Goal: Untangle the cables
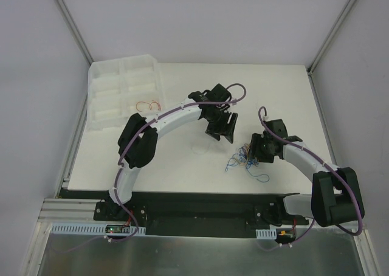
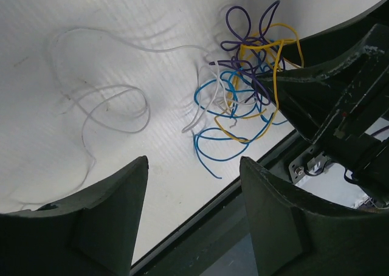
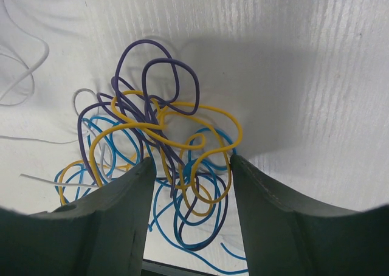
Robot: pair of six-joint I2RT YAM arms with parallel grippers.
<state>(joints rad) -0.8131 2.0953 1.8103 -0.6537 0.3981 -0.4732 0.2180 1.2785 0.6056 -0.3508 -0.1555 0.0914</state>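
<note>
1. Location: the cables lie as 1 tangle of blue, yellow and purple strands on the table, near its front edge.
2. Right gripper: fingers apart, straddling the tangle, nothing clamped. Purple loops run out toward 12 o'clock, blue loops toward 6 o'clock.
3. Left gripper: fingers apart, empty. In its own view the tangle sits at 1 o'clock, clear of both fingers.
4. Finding: the clump shows no clear long axis. The right arm is nearer, directly over it, and is judged better placed to take a strand.
</note>
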